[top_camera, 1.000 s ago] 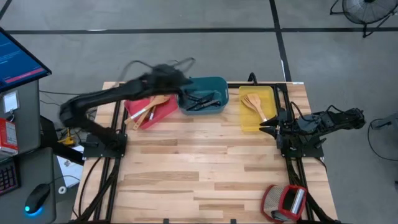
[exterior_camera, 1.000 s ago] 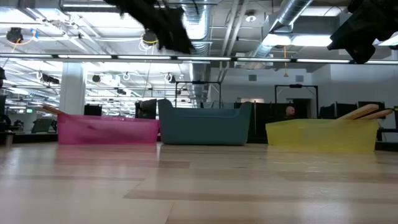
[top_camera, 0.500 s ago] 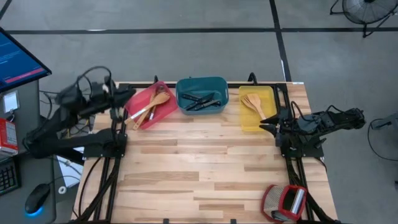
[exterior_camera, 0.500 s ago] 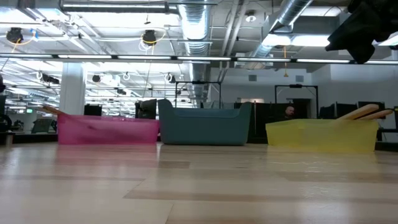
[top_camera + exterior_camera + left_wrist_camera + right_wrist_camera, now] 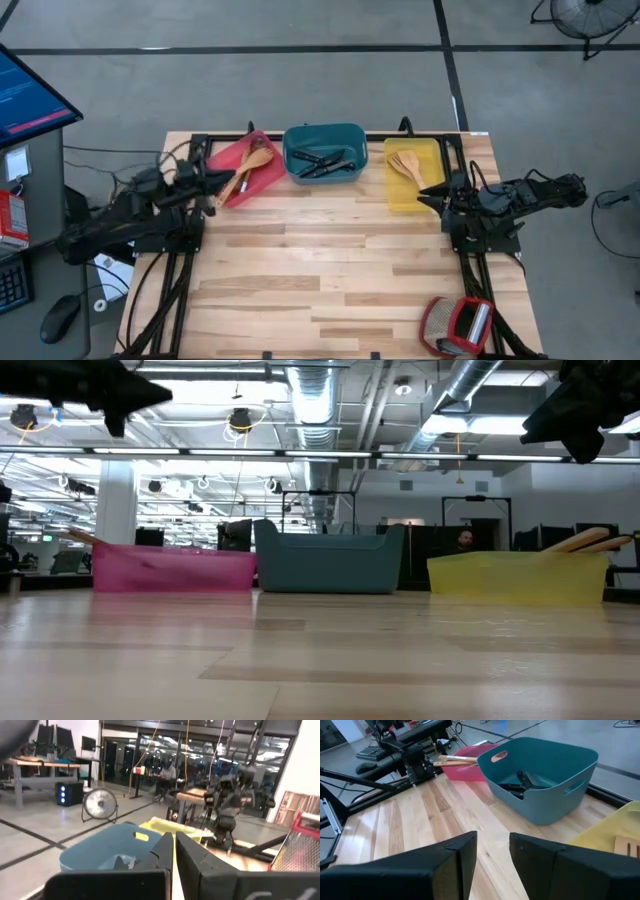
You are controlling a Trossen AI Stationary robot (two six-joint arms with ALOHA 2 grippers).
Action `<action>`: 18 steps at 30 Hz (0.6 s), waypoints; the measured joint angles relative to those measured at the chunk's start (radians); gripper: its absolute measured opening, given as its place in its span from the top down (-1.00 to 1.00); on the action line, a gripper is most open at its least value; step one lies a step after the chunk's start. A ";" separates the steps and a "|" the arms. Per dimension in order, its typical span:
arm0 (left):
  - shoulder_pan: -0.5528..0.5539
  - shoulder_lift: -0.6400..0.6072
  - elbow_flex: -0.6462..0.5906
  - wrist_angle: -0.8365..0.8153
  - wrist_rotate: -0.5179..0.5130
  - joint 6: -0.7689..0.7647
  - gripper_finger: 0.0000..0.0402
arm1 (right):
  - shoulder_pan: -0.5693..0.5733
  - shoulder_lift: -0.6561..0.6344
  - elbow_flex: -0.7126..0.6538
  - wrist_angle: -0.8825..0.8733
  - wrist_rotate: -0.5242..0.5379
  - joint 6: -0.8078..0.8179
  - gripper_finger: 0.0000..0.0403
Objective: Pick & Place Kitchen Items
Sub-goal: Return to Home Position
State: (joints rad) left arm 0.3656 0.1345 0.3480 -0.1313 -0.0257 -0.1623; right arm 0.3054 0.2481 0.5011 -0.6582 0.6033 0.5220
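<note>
Left arm drawn back and held high, left claw [image 5: 207, 180] pressed nearly closed, right arm drawn back and held high, right claw [image 5: 424, 198] slightly parted

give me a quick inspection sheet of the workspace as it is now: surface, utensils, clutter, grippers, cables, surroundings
surface: wooden table, plank top, three containers in a row along its far edge
job's things: wooden spoons in the red tray; black-handled knives in the teal bin; slotted spatulas in the yellow tray; none seen loose
clutter: red-and-silver object at the near corner on the right arm's side
grippers: left gripper shut, empty, beside the red tray; right gripper open, empty, beside the yellow tray
cables: black cables loop off the left edge by the left arm
surroundings: monitor and computer mouse left of the table; fan on the floor beyond
</note>
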 joint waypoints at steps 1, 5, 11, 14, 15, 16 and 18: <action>0.000 0.000 -0.026 0.022 0.000 0.000 1.00 | 0.000 0.000 0.000 0.000 0.000 0.000 0.37; 0.000 0.000 -0.148 0.135 -0.001 0.004 1.00 | 0.000 0.000 0.000 0.000 0.019 0.003 0.37; 0.000 0.000 -0.276 0.259 -0.005 0.000 1.00 | 0.000 0.000 0.000 0.000 0.091 0.003 0.37; 0.000 0.000 -0.291 0.259 -0.006 -0.002 1.00 | 0.000 0.000 0.000 0.000 0.153 0.003 0.37; 0.000 0.000 -0.293 0.258 -0.006 -0.001 1.00 | 0.000 0.000 0.000 0.001 0.181 0.003 0.37; 0.000 0.000 -0.294 0.256 -0.008 -0.001 1.00 | 0.000 0.000 0.000 0.004 0.212 0.002 0.37; 0.000 0.000 -0.294 0.246 -0.009 -0.001 1.00 | 0.000 0.000 0.000 0.016 0.268 0.002 0.37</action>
State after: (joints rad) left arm 0.3656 0.1341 0.0536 0.1142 -0.0349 -0.1632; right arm 0.3054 0.2478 0.5008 -0.6420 0.8711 0.5243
